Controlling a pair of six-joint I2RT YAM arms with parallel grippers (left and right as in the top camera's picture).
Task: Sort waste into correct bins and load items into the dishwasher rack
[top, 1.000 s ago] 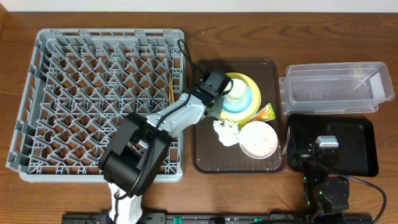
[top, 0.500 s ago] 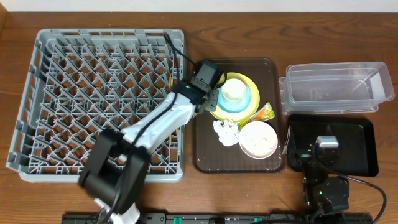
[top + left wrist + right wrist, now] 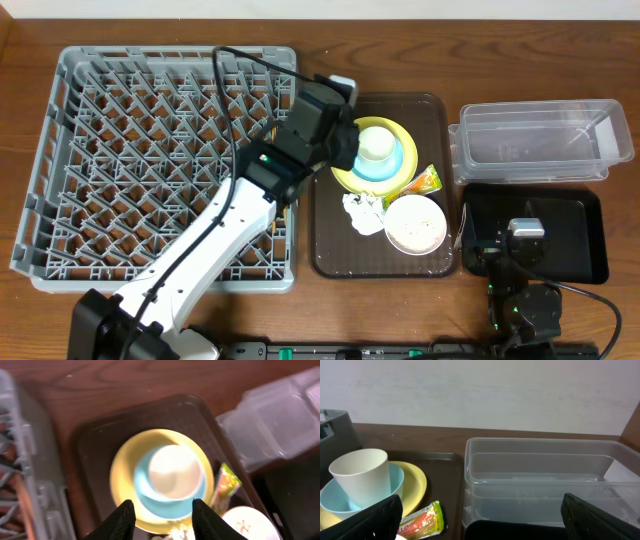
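On the brown serving tray (image 3: 330, 250) a white cup (image 3: 377, 146) stands in a light blue bowl (image 3: 392, 172) on a yellow plate (image 3: 345, 180). My left gripper (image 3: 343, 150) hovers open high above the plate's far-left rim. In the left wrist view its fingertips (image 3: 127, 506) frame the plate (image 3: 125, 465) and bowl (image 3: 150, 495), holding nothing. A crumpled tissue (image 3: 363, 212), a snack wrapper (image 3: 427, 180) and a white bowl (image 3: 415, 223) lie beside the stack. My right gripper (image 3: 512, 240) rests wide open over the black tray (image 3: 580, 240).
The grey dishwasher rack (image 3: 60, 150) fills the table's left half, its right wall close to the serving tray. A clear tub (image 3: 535, 140) sits at the far right behind the black tray. My left arm lies across the rack's right side.
My left arm has stretched out and its gripper has shifted toward the far side and up over the plate stack, with the jaws a little wider. The right arm has stayed still.
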